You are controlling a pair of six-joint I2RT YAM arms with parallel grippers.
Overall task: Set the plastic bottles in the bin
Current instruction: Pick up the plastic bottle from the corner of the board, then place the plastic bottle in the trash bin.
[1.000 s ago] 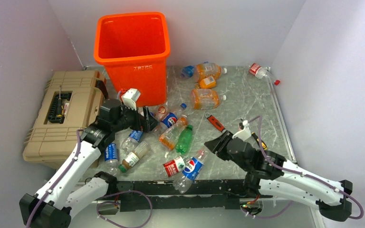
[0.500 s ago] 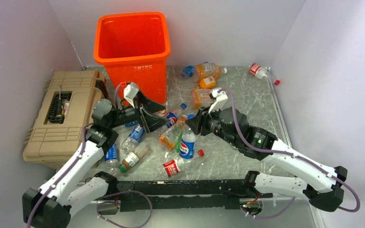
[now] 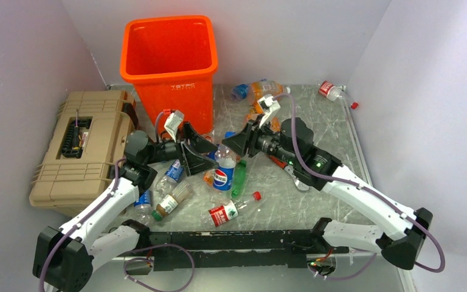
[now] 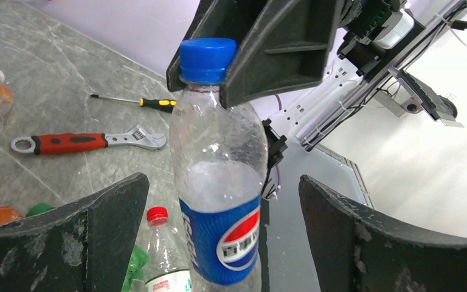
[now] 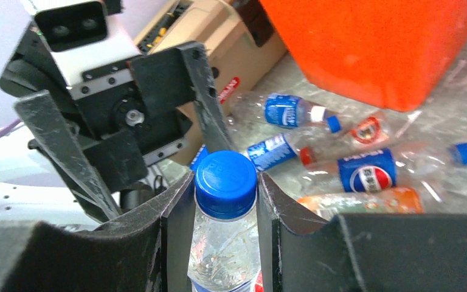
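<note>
In the middle of the table [image 3: 322, 131], just in front of the orange bin [image 3: 182, 91], my right gripper [image 3: 236, 142] is clamped on the neck of a Pepsi bottle [image 3: 222, 175], right under its blue cap [image 5: 226, 181], so the bottle stands upright with its body free. My left gripper [image 3: 200, 152] has its fingers spread wide, still short of that body and not touching it. I judge this is a handover. Other plastic bottles [image 3: 261, 90] lie scattered from the far edge to the near edge. A tan toolbox [image 3: 79, 152] sits at the left edge. The surface is grey and marbled, and pale walls [image 3: 30, 61] box it in.
</note>
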